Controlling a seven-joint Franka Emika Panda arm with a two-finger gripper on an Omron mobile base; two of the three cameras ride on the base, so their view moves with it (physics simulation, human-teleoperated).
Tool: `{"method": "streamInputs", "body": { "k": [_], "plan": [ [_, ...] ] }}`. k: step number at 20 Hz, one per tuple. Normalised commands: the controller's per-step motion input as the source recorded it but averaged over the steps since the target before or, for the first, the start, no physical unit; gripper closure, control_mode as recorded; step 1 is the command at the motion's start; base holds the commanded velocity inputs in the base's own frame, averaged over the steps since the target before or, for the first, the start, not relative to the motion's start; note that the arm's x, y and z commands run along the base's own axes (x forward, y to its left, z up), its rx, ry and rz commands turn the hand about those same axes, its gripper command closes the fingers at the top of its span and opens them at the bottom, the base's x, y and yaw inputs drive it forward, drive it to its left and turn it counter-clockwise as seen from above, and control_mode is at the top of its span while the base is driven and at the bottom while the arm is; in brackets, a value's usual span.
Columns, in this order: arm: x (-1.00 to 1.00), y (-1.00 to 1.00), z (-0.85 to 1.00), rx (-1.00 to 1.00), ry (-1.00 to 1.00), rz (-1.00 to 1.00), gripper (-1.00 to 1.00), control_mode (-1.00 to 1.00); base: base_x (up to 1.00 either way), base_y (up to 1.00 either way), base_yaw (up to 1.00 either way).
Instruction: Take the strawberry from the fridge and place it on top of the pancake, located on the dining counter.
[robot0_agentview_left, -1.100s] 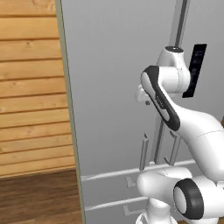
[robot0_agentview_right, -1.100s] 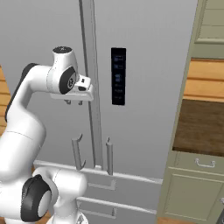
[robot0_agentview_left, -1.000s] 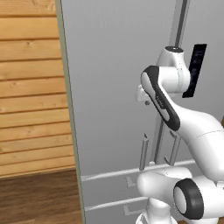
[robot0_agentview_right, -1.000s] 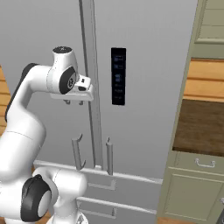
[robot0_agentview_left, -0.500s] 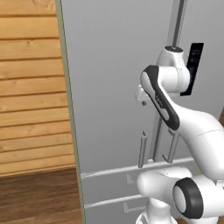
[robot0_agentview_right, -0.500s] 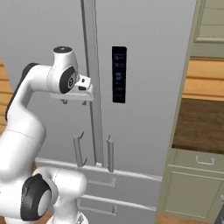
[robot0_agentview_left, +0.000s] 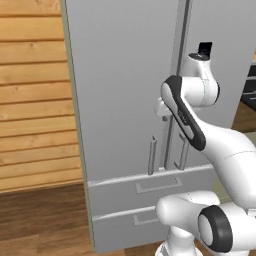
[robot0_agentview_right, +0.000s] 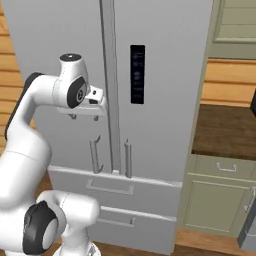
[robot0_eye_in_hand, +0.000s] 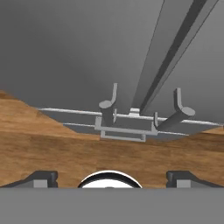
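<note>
The tall pale grey fridge (robot0_agentview_left: 120, 90) (robot0_agentview_right: 165, 75) (robot0_eye_in_hand: 78, 52) stands right in front of me with both doors closed. Its slim bar handles (robot0_agentview_right: 93, 155) (robot0_eye_in_hand: 108, 109) flank the centre seam, and a black panel (robot0_agentview_right: 137, 74) sits on the right door. My gripper (robot0_agentview_right: 84, 117) (robot0_agentview_left: 163, 118) (robot0_eye_in_hand: 111, 179) hangs pointing down, close to the left door near the seam, above the handles. It is open and holds nothing. The strawberry, the pancake and the dining counter are out of view.
Two drawers (robot0_agentview_right: 110, 187) (robot0_agentview_left: 145, 187) run under the fridge doors. Olive cabinets with a dark wood top (robot0_agentview_right: 225, 132) stand to the fridge's right. A wooden plank wall (robot0_agentview_left: 30, 100) is on its left, above a wood floor (robot0_agentview_left: 40, 220).
The whole picture has shifted a little as the base moved: the fridge now sits higher and looks a little smaller in the base views. The arm keeps its pose and the gripper stays open.
</note>
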Motion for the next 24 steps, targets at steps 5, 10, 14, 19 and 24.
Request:
{"method": "streamInputs", "body": {
  "k": [5, 10, 14, 19, 24],
  "plan": [
    [0.0, 0.0, 0.0, 0.0, 0.0, 0.0, -1.0, 1.0, 0.0, -0.48, 0.0],
    [0.0, 0.0, 0.0, 0.0, 0.0, 0.0, -1.0, 1.0, 0.02, -0.43, 0.0],
    [0.0, 0.0, 0.0, 0.0, 0.0, 0.0, -1.0, 1.0, 0.0, -0.28, 0.0],
    [0.0, 0.0, 0.0, 0.0, 0.0, 0.0, -1.0, 1.0, -0.49, -0.08, -0.02],
    [0.0, 0.0, 0.0, 0.0, 0.0, 0.0, -1.0, 1.0, -0.57, 0.0, -0.01]
  ]
}}
